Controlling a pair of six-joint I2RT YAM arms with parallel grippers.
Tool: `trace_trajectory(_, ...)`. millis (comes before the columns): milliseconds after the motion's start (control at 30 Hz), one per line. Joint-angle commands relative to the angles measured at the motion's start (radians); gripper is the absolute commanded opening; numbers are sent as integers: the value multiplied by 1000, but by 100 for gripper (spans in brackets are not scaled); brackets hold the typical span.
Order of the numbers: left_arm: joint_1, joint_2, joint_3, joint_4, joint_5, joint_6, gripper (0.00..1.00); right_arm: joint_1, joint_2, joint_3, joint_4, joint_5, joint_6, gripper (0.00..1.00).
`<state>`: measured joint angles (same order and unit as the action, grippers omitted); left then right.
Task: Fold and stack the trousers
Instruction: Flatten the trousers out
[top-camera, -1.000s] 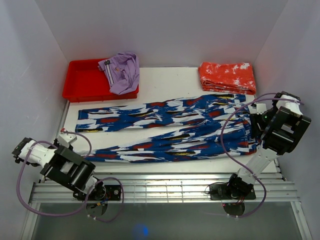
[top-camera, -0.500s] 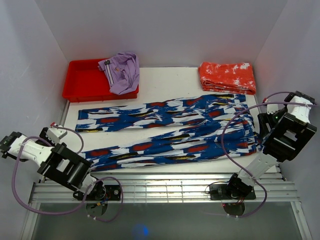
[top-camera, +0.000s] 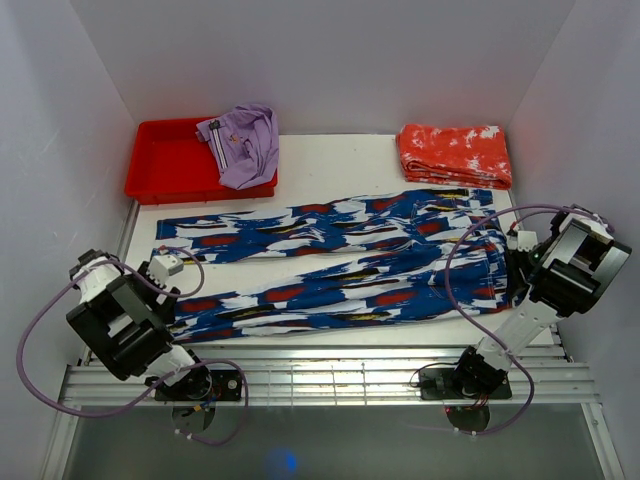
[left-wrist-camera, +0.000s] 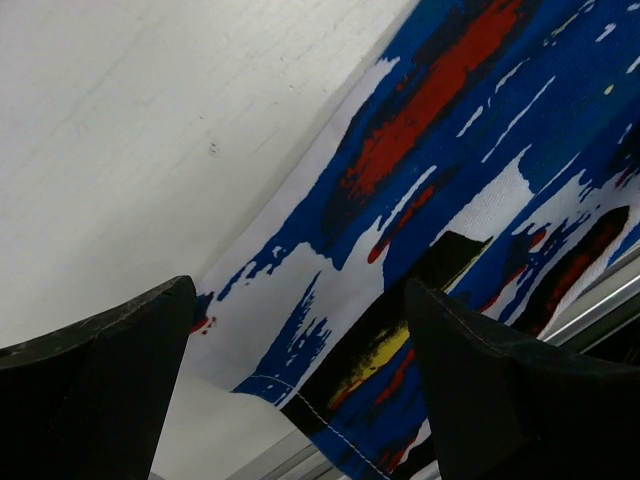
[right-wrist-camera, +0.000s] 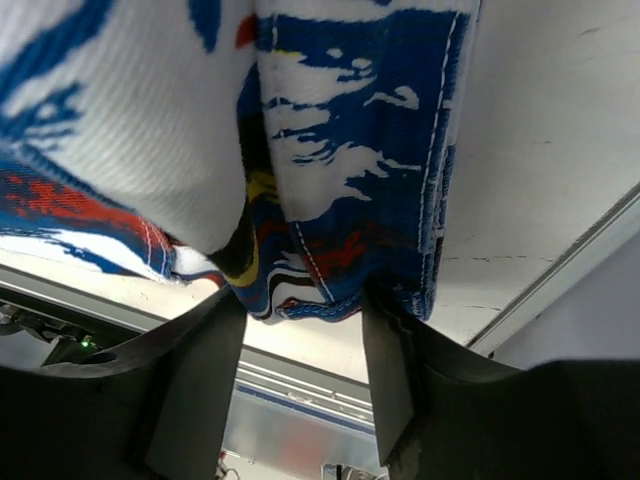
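On the white table (top-camera: 330, 165) I count one pair of trousers (top-camera: 340, 260), one lilac garment (top-camera: 245, 145), one orange-red garment (top-camera: 455, 155) and one red tray (top-camera: 165, 160), with two arms and so two claws at the near edge. The trousers lie flat and lengthwise across the middle of the table, waist to the right and both legs running left, a little apart at the hems. The left claw (left-wrist-camera: 300, 290) hangs at the left end of the nearer leg. Its fingers (left-wrist-camera: 110, 370) are spread wide with nothing between them, and that leg's hem lies on the table just past the tips, close to the table's near edge. The right claw (right-wrist-camera: 303, 300) is at the waist end, by the right edge of the table. Its fingers (right-wrist-camera: 200, 380) stand partly apart, and a bunched, stitched edge of the trousers sits right at their tips and fills the mouth of the gap. I cannot tell whether they press on the cloth or only touch it. The tray sits at the far left corner and holds only the lilac garment, which is crumpled at the tray's right end and drapes over its near right rim. The orange-red garment lies folded on the table at the far right, in no container, just beside the waist of the trousers.
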<state>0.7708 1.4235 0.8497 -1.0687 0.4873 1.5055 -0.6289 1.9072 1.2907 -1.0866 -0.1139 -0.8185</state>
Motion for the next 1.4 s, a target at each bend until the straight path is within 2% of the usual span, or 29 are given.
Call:
trace_trajectory(0,-18,3,-37,173,-119,-74,95,-3,-8,-40,33,-7,18,54)
trace_trajectory(33,-18,21,-44,194,-136,-83,92,-3,-8,-59,39,-10,22,50)
trace_trajectory(133,-19,93,-35,237,-177,-88,77,-3,3,-83,42,-18,30,37)
trace_trajectory(167,-19,119,-20,243,-177,-88,62,-3,3,-88,42,-18,30,33)
trace_trajectory(200,-19,130,-9,249,-173,-90,53,-3,3,-90,42,-17,30,28)
trace_trajectory(233,-22,140,3,259,-167,-108,44,-3,1,-91,44,-15,27,17)
trace_trajectory(267,-25,150,38,265,-159,-120,34,-3,1,-88,45,-13,25,11)
trace_trajectory(300,-28,173,61,272,-141,-131,11,-5,-2,-85,44,-13,25,8)
trace_trajectory(367,-44,199,138,285,-127,-174,0,-8,-4,-62,37,-20,28,8)
trace_trajectory(633,-87,282,380,377,-38,-338,0,-12,-36,-53,13,-105,16,8)
trace_trajectory(700,-116,311,405,360,-67,-359,2,-11,-40,-63,13,-122,18,8)
trace_trajectory(733,-123,318,420,348,-90,-364,13,-11,-42,-67,14,-124,18,8)
trace_trajectory(767,-119,312,428,322,-87,-361,38,-12,-43,-70,11,-124,18,8)
trace_trajectory(867,-47,243,434,185,43,-260,62,-15,-74,-71,-1,-138,-1,8)
trace_trajectory(1000,2,108,430,-76,85,-50,63,-15,-106,-39,-56,-194,-21,8)
trace_trajectory(1067,8,66,363,-123,54,58,63,-15,-100,-15,-74,-199,-19,8)
trace_trajectory(1167,8,-26,219,-84,-9,149,63,-15,-86,2,-72,-193,-19,8)
trace_trajectory(1233,10,-80,126,1,-33,223,61,-15,-74,10,-73,-193,-10,8)
trace_trajectory(1300,10,-138,18,108,-32,348,55,-15,-62,15,-72,-187,-5,8)
trace_trajectory(1367,9,-146,-49,179,-24,494,54,-15,-59,15,-72,-176,-5,8)
